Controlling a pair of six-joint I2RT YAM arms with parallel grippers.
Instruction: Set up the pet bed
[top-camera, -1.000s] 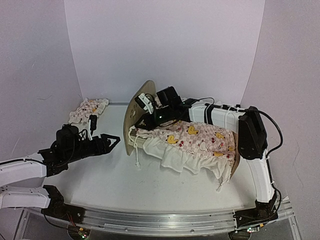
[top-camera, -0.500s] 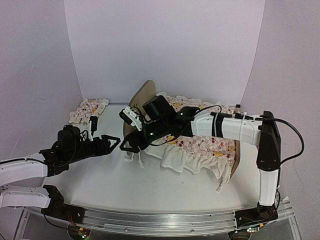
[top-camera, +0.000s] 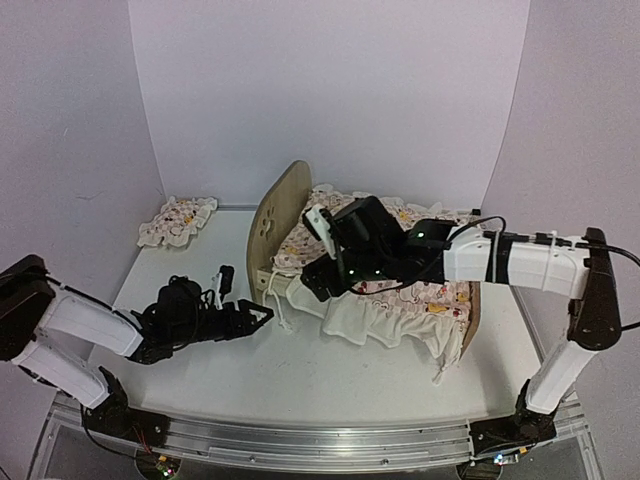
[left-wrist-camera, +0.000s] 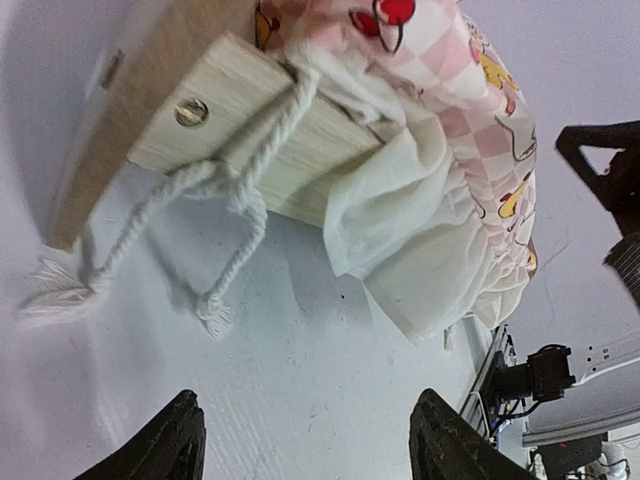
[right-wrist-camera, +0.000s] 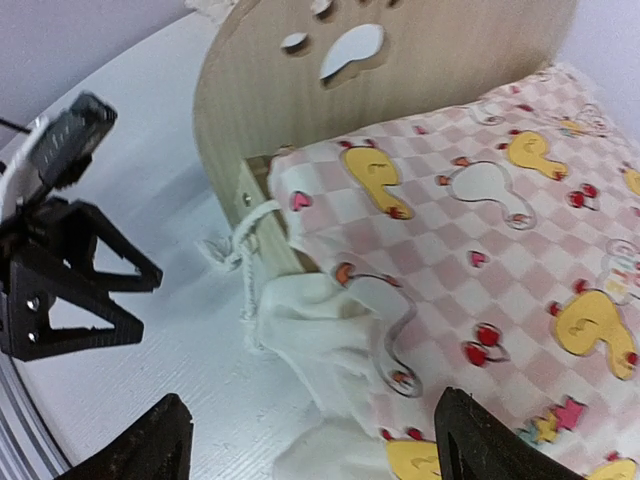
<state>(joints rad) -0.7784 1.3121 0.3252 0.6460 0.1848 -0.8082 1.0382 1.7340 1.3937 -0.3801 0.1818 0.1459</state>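
The pet bed (top-camera: 272, 222) stands mid-table, its plywood headboard (right-wrist-camera: 400, 90) with the paw-print cutout upright at the left end. A pink checkered duck-print cover (top-camera: 405, 290) is draped over the frame and hides the base. Its white ruffle (right-wrist-camera: 330, 330) hangs over the near side rail (left-wrist-camera: 250, 120). A white cord (left-wrist-camera: 235, 215) dangles from the rail's corner. My right gripper (right-wrist-camera: 320, 450) hovers open above the cover's near left corner. My left gripper (left-wrist-camera: 310, 445) is open low over the table, just short of that corner and the cord, holding nothing.
The small matching ruffled pillow (top-camera: 178, 220) lies at the back left by the wall. The left gripper (right-wrist-camera: 70, 270) shows in the right wrist view, close to the headboard corner. A metal rail (top-camera: 320, 440) runs along the table's near edge.
My right gripper has opened, letting go of the cover at the headboard end, and drawn back over the bed. The left arm has swung nearer and rightward toward the bed's corner.
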